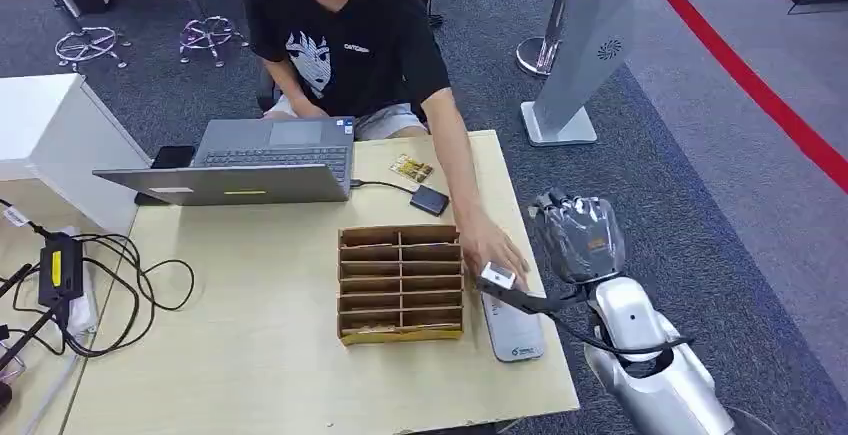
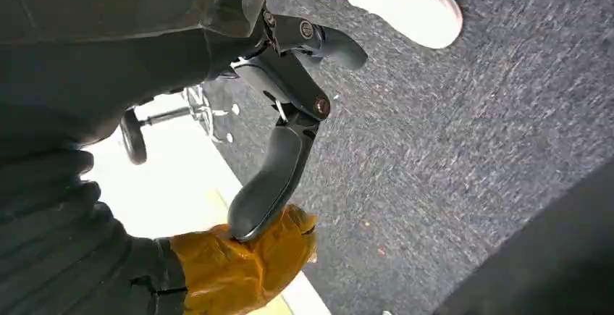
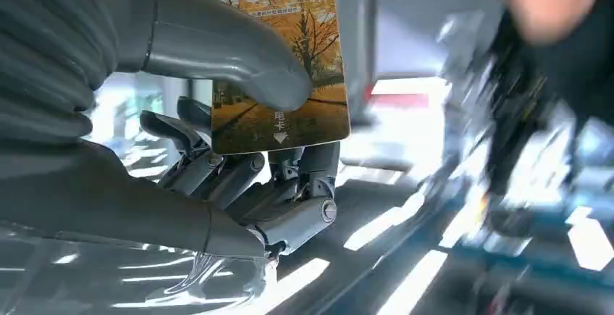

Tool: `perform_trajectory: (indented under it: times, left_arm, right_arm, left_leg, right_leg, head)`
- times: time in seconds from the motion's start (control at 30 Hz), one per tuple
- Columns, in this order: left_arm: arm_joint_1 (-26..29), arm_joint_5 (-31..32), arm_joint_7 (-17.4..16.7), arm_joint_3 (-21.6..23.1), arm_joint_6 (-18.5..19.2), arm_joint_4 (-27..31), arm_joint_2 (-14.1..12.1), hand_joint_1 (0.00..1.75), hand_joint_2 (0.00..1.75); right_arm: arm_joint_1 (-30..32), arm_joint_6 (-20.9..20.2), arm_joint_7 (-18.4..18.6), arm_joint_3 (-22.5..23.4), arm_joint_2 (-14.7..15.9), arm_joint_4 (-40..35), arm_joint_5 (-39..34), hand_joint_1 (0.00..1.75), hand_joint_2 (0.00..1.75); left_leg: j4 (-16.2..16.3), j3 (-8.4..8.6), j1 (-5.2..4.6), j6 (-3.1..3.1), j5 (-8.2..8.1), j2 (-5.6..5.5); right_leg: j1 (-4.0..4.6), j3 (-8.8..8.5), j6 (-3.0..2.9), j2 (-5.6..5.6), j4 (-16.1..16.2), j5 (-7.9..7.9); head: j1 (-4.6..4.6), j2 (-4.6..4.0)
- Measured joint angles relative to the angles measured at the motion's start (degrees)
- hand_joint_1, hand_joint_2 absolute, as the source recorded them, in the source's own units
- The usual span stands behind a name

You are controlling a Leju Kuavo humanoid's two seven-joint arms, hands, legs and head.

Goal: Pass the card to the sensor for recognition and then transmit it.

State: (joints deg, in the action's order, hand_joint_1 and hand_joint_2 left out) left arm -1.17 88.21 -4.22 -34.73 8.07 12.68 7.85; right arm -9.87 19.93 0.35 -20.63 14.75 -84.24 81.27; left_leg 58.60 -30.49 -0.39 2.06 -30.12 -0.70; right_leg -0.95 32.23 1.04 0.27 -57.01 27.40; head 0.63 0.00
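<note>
My right hand point(image 3: 217, 148) pinches a hotel card point(image 3: 282, 61) between its thumb and fingers; the card is orange-brown with an autumn tree picture and stands upright. In the head view my right hand point(image 1: 580, 235) hovers just off the table's right edge, a little beyond the grey card sensor point(image 1: 512, 327), which lies flat by the edge. A person's hand point(image 1: 495, 250) reaches across the table to just above the sensor, close to my right hand. My left hand point(image 2: 289, 127) hangs over dark carpet with a fingertip against its thumb and nothing between them.
A cardboard card rack point(image 1: 400, 283) with several slots stands left of the sensor. A laptop point(image 1: 250, 165), a black box point(image 1: 429, 199) and loose cards point(image 1: 411, 168) lie further back. The person point(image 1: 345, 35) sits behind the table point(image 1: 250, 355). Cables point(image 1: 100, 285) sprawl at the left.
</note>
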Motion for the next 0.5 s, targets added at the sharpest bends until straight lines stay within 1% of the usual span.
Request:
perform_trajectory:
  times: [0.1,0.23,0.3,0.5]
  left_arm:
    - [-0.02,0.0,0.0,0.24,0.39,0.0,0.02,0.0,1.75]
    - [-0.08,0.0,0.02,1.44,1.01,0.0,-0.07,0.0,1.75]
    - [-0.18,0.0,0.15,2.53,1.35,0.0,-0.09,0.0,1.75]
    - [-0.43,0.0,0.57,6.14,2.23,0.0,-0.37,0.0,1.75]
  right_arm:
    - [-2.25,-0.55,-0.27,1.68,-3.94,-2.71,0.89,1.75,1.75]
    - [-6.56,-3.32,-3.8,1.81,-7.66,-2.93,-2.25,1.75,1.75]
    - [-10.05,-4.99,-5.16,1.46,-9.52,-1.17,-4.18,1.75,1.75]
    - [-19.58,-8.07,-6.41,0.24,-14.18,8.25,-7.11,1.75,1.75]
  left_leg:
    - [0.0,0.02,0.0,0.0,0.0,0.05]
    - [0.0,0.01,-0.01,0.0,0.01,0.05]
    - [0.0,0.03,-0.01,0.01,0.02,0.06]
    - [0.0,0.03,-0.01,-0.02,0.05,0.04]
  right_leg:
    - [0.0,0.0,-0.01,0.07,-0.01,0.0]
    - [-0.01,-0.01,-0.01,0.07,-0.03,-0.02]
    - [-0.01,-0.01,-0.04,0.09,-0.03,-0.04]
    - [-0.01,-0.02,-0.04,0.08,-0.04,-0.05]
  head:
    - [0.0,0.0]
    - [-0.02,0.0]
    - [0.0,0.0]
    - [0.0,0.0]
